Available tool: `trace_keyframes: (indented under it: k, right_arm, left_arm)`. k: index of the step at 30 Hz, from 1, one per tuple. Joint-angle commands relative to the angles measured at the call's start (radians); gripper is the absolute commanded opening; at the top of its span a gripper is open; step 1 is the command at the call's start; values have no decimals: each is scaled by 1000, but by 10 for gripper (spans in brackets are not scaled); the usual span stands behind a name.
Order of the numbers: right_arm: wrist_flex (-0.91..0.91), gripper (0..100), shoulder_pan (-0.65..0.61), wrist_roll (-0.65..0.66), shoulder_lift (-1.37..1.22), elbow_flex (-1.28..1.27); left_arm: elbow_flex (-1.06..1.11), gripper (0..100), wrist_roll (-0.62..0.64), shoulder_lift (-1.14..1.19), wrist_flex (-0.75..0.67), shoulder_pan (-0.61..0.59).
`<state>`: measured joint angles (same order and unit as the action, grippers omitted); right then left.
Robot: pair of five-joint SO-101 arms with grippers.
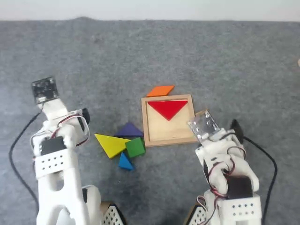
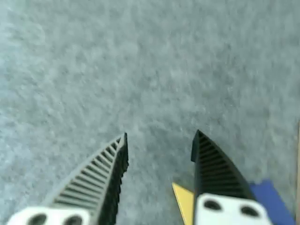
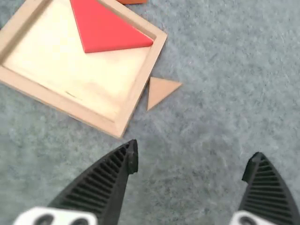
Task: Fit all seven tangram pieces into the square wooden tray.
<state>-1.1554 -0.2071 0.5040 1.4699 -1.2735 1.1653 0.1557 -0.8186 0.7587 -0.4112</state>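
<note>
Tray (image 1: 171, 140) is what we see in the middle of the grey mat (image 1: 93, 56), lying flat, with its sides lined up with the mat's edge. One piece is in it, the red triangle (image 1: 168, 109). Its long side runs along the far wall of the tray, and its tip points back at the arms.

The orange piece (image 1: 160, 90) lies on the mat just past the far wall. Its long way runs side to side, along that wall.

We see four pieces in a bunch to the left of the tray. The purple triangle (image 1: 129, 130) points away from the arms. The yellow triangle (image 1: 111, 143) has its long side on the far side, running side to side, and its tip points at the arms. The green square (image 1: 135, 147) is turned a bit and sits just beside the tray's near left corner, touching the yellow triangle. The blue triangle (image 1: 124, 161) is nearest the arms and points away from them.

The tan triangle (image 3: 159, 90) lies just beside the tray's right wall, with one tip pointing away from the tray.

The left gripper (image 2: 161, 135) is spread apart and holds nothing. It hangs over the mat, near the yellow triangle. The right gripper (image 3: 194, 150) is spread wide and holds nothing. It hangs over the mat, near the tray's corner and the tan triangle.
</note>
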Motion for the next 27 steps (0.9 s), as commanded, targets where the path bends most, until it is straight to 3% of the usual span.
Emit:
trace_keyframes:
  k: [1, 5, 9, 12, 14, 20, 27]
  right_arm:
    - [28, 361, -131, -14, -308, 213]
    - [65, 361, -321, -38, -710, 436]
    - [110, 361, -503, -126, -1096, 649]
    - [114, 361, -573, -249, -1328, 783]
    - [142, 361, -602, -258, -1440, 841]
    - [228, 361, -650, -253, -1538, 899]
    - [292, 361, -722, -186, -1544, 902]
  left_arm:
    - [12, 222, 18, -84, -44, 0]
    - [25, 224, 18, -144, -43, -25]
    - [-28, 264, 14, -98, -29, -167]
    - [-101, 272, 14, 17, -8, -229]
    - [-147, 272, 15, 115, -26, -238]
    - [-335, 272, 14, 405, -9, -290]
    - [-651, 294, -15, 683, 207, -393]
